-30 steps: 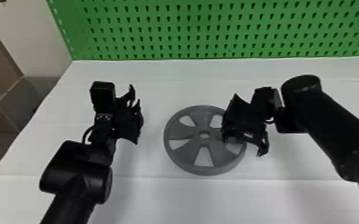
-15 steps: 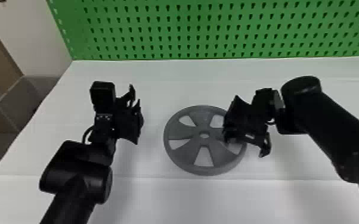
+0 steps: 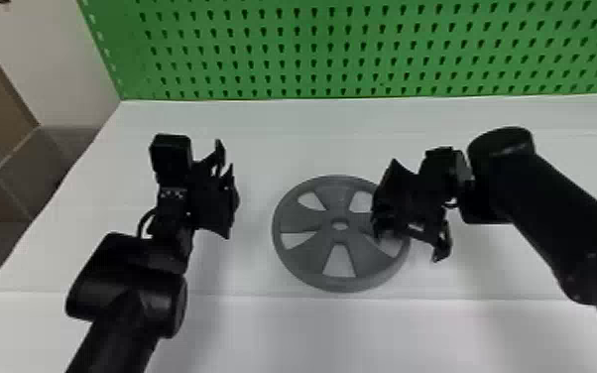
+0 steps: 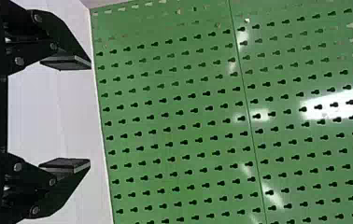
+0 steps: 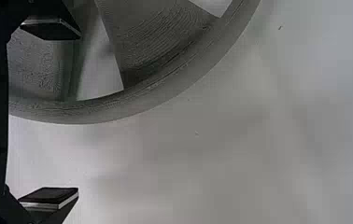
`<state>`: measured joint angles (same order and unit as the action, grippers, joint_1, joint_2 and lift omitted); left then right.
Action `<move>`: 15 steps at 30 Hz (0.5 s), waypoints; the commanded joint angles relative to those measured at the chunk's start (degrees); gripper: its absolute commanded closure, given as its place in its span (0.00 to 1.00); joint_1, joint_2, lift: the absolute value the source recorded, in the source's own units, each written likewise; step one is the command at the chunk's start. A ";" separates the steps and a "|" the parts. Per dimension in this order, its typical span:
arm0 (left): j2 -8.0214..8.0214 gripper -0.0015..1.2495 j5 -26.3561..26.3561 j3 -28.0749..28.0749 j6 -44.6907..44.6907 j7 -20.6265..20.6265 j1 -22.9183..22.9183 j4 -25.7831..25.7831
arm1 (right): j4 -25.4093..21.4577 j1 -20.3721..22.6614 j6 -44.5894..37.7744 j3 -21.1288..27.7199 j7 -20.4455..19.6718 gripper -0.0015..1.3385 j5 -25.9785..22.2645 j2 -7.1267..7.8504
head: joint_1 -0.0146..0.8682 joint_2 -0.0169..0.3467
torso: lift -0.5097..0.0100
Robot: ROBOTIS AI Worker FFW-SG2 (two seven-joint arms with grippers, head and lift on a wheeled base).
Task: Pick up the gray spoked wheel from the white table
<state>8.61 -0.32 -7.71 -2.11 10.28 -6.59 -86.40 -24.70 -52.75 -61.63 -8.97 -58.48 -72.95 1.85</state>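
A workshop or lab, by the look of the green pegboard (image 3: 342, 49) standing behind a white-topped bench (image 3: 312, 332).

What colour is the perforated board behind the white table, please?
Green, with dark holes; best seen in the left wrist view.

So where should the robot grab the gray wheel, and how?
Probably by the rim on the robot's right, coming down from above with the open right claw. The gray wheel lies flat on the white table, and gaps just inside the rim may leave room for one finger while the other goes outside.
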 commanded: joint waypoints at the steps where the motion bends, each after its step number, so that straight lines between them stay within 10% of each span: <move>1: 0.00 0.40 -0.04 0.07 0.00 0.00 0.00 0.00 | 0.00 0.02 0.02 -0.09 0.03 0.09 0.00 0.00 | 0.90 0.34 | 0.85; 15: 0.00 0.40 -0.04 0.07 0.00 0.00 0.00 0.00 | 0.00 0.11 0.19 -0.26 0.03 0.16 -0.18 0.09 | 0.90 0.34 | 0.85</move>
<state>8.61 -0.34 -7.69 -2.11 10.28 -6.66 -86.40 -24.71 -52.73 -61.51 -9.22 -58.45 -73.07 1.88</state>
